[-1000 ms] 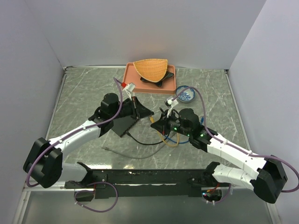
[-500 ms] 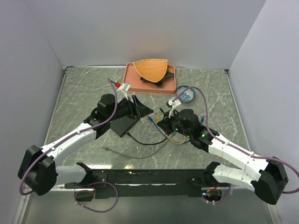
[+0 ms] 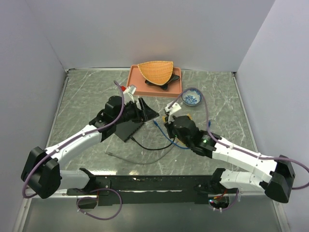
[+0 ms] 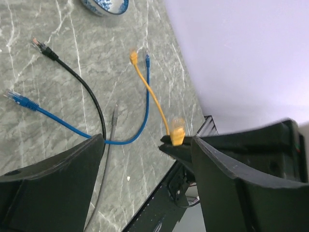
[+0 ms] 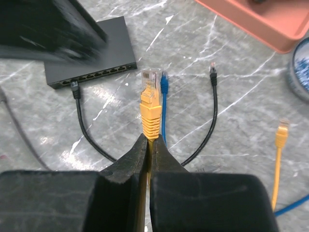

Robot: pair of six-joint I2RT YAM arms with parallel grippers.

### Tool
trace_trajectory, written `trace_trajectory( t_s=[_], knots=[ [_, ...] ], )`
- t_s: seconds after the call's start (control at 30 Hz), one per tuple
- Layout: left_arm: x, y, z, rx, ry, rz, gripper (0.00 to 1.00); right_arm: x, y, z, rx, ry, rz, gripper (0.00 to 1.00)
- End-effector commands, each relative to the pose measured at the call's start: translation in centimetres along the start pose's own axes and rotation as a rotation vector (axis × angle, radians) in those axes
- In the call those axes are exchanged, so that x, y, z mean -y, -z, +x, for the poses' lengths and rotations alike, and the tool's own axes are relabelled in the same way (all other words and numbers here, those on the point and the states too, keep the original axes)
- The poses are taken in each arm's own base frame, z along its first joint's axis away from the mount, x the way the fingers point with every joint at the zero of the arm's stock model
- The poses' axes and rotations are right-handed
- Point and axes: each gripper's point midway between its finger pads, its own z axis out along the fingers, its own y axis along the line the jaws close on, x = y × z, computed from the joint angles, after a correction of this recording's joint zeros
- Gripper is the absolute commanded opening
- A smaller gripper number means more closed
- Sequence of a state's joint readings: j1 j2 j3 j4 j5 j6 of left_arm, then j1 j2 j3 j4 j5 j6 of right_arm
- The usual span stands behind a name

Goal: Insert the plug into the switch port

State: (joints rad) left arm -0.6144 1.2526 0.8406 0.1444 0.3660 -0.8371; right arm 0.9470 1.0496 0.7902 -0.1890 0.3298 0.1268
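Note:
The switch (image 5: 91, 53) is a flat black box on the marble table, its row of ports facing my right wrist camera; it also shows in the top view (image 3: 126, 128). A black cable (image 5: 74, 86) sits in one port at its left end. My right gripper (image 5: 149, 140) is shut on the yellow plug (image 5: 149, 96), which points at the ports from a short way off. My left gripper (image 3: 145, 113) hangs open beside the switch's far right corner, holding nothing. In the left wrist view the yellow plug (image 4: 177, 131) shows between my open left fingers (image 4: 48, 188).
A loose blue cable (image 5: 164, 82), a black plug (image 5: 212, 70) and the yellow cable's other end (image 5: 282, 130) lie right of the switch. A grey cable (image 3: 135, 159) lies nearer the bases. A pink tray (image 3: 177, 87) with a wicker basket (image 3: 155, 71) and a blue bowl (image 3: 191, 98) stand behind.
My left gripper has gone from shut to open and stayed beside the switch. My right gripper has turned the yellow plug and moved it slightly rightward.

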Motion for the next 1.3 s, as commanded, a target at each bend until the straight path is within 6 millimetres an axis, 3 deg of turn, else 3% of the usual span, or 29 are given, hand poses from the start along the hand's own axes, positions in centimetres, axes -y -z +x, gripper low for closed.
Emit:
trace_trajectory(
  t_s=[0.0,0.17,0.4,0.57,0.63,0.67,0.8,0.9,1.0,1.07,1.1,1.17,1.2,1.27],
  knots=[
    [2.0,-0.6,-1.3,0.027,0.007,0.030,0.79,0.2,0.1,-2.6,0.045,0.080,0.136,0.00],
    [2.2,-1.0,-1.0,0.016,0.009,0.029,0.76,-0.4,-0.4,-2.7,0.040,0.115,0.177,0.00],
    [2.4,-2.0,-0.4,-0.007,0.008,0.030,0.53,-0.8,-0.7,-3.2,0.047,0.121,0.204,0.00],
    [2.3,-2.6,-0.2,-0.014,0.010,0.026,0.52,-1.3,-0.6,-3.3,0.055,0.117,0.188,0.00],
    [2.3,-2.8,-0.1,-0.016,0.015,0.029,0.47,-1.4,-0.7,-3.3,0.053,0.120,0.189,0.00],
    [2.4,-2.8,-0.1,-0.011,0.014,0.034,0.44,-1.5,-0.7,-3.3,0.052,0.118,0.187,0.00],
    [2.4,-2.8,-0.3,0.008,0.016,0.030,0.17,-1.8,-0.8,-3.1,0.048,0.128,0.182,0.00],
    [2.1,-2.6,-0.7,0.034,0.014,0.004,0.01,-2.0,-1.0,-2.9,0.041,0.130,0.175,0.00],
    [1.8,-2.2,-1.0,0.060,0.010,-0.013,0.01,-2.5,-1.0,-2.6,0.028,0.123,0.145,0.01],
    [1.4,-1.9,-1.0,0.067,0.008,-0.028,0.01,-2.8,-0.9,-2.7,0.035,0.113,0.118,0.12],
    [1.3,-1.7,-1.4,0.087,0.003,-0.044,0.01,-2.8,-0.9,-2.7,0.033,0.107,0.102,0.23],
    [1.0,-1.4,-1.5,0.099,-0.003,-0.063,0.01,-2.7,-0.5,-3.2,0.049,0.075,0.076,0.36],
    [1.3,-0.9,-1.8,0.116,-0.011,-0.059,0.01,-3.0,-0.4,-2.9,0.043,0.065,0.034,0.48],
    [1.1,-0.5,-2.1,0.145,-0.017,-0.061,0.01,-2.3,0.2,-4.0,0.081,0.008,0.005,0.62]
  ],
)
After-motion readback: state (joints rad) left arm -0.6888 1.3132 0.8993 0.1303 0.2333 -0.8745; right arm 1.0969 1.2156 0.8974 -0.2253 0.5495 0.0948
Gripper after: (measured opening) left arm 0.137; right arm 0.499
